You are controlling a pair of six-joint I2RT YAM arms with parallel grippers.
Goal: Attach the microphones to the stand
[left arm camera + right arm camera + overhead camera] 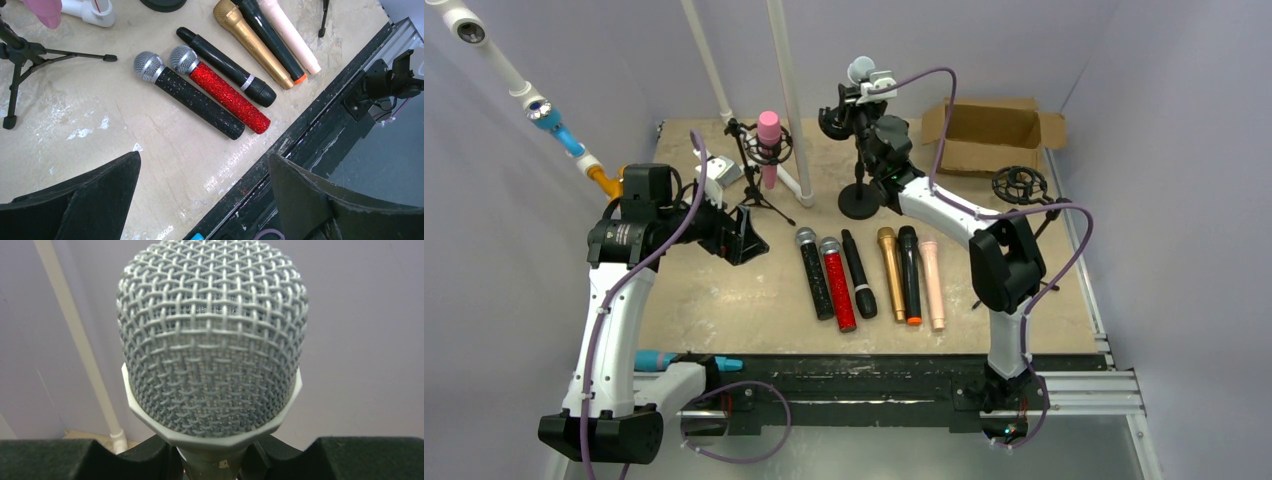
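Observation:
My right gripper point(865, 100) is shut on the body of a grey-mesh-headed microphone point(212, 335), held upright over the black round-based stand point(859, 201) at the back; that microphone's head point(860, 69) pokes above the wrist. A pink microphone point(769, 135) sits in the tripod stand's shock mount. Several microphones lie in a row mid-table: black glitter point(192, 97), red glitter point(225, 92), black point(227, 65), gold point(252, 42), black with orange end point(270, 37) and peach point(292, 35). My left gripper point(204, 159) hangs open over bare table left of the row, holding nothing.
A third stand with a black shock mount point(1020, 184) stands at the right. An open cardboard box point(992, 132) is at the back right. White pipes point(786, 90) rise at the back. A blue pipe point(660, 360) lies by the left arm's base. The black front rail point(320, 120) borders the table.

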